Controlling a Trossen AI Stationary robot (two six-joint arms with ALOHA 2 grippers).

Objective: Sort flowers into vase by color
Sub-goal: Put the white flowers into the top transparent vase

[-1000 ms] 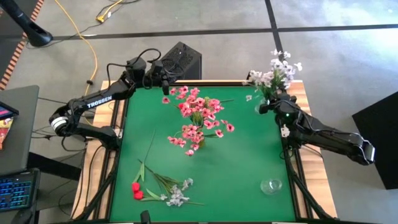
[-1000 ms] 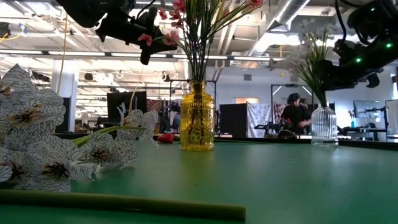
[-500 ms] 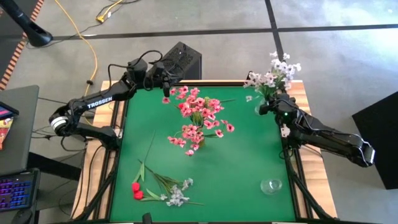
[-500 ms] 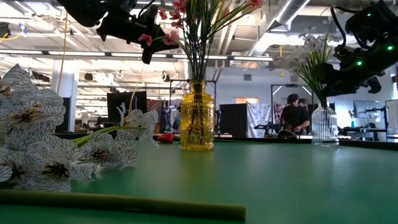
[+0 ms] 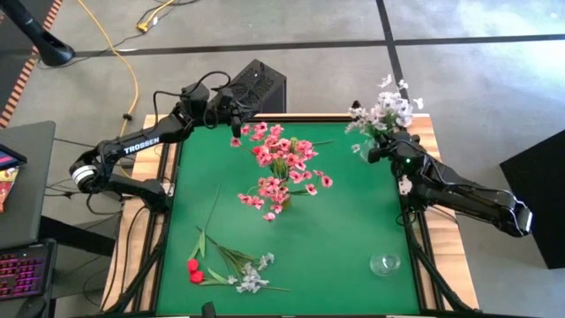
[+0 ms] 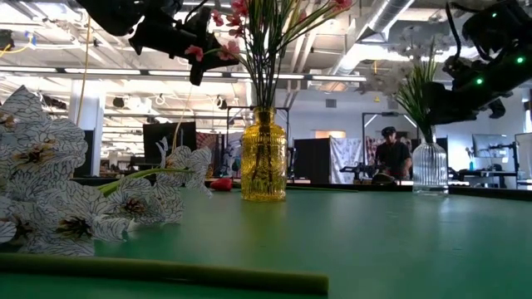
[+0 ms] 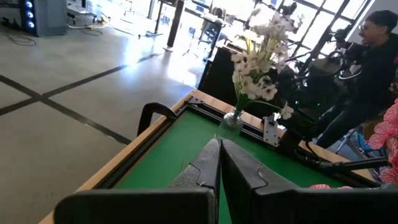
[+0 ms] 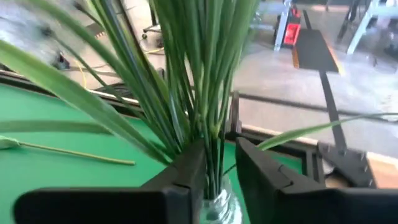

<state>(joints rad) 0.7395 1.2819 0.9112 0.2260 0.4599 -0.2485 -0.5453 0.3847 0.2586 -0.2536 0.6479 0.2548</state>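
1. High view: the green surface [image 5: 335,230] carried a vase of pink flowers [image 5: 281,168] near its middle. A clear vase [image 5: 369,150] with the white flowers [image 5: 386,110] stood at the far right corner. Loose red buds [image 5: 193,270] and a white spray [image 5: 252,278] lay near the front left edge. An empty glass vase [image 5: 385,263] stood at the front right. The right gripper [image 5: 381,148] sat against the clear vase, under the white blossoms. The left gripper [image 5: 232,119] hovered at the far left corner, just beside the pink blossoms. A black box [image 5: 258,87] sat on the floor behind the surface.

2. Low view: the yellow vase [image 6: 263,158] held the pink stems upright. The clear vase [image 6: 430,169] stood farther right, with the right arm's dark wrist beside its stems. Large white petals [image 6: 50,191] filled the near left and blocked part of the scene. A person [image 6: 391,154] sat in the room behind.

3. Left wrist view: the left jaws were pressed together and empty. Beyond them stood the white flowers [image 7: 258,43] in their vase.

4. Right wrist view: the right jaws stood narrowly apart around the green stems [image 8: 208,93], above the vase neck [image 8: 214,205]. Whether they touched the stems could not be told.

5. Compared with a second earlier, the right jaws had loosened. The white bunch sat a little lower and more upright in its vase. The left arm and the loose flowers had not moved.
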